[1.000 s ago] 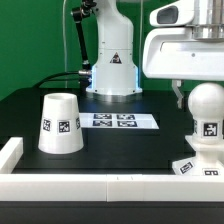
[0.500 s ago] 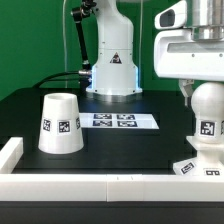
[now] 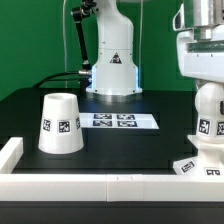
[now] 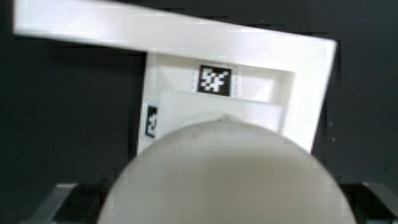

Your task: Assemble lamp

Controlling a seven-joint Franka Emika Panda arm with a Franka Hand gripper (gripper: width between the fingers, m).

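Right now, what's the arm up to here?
Lamp assembly, mid-way. The gripper grips and turns the bulb, which stands on the base at the exterior view's right. The shade sits untouched at the left, apart from the marker board.

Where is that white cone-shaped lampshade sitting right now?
The shade stands on the black table at the exterior view's left, beside the marker board, far from the bulb at the right.
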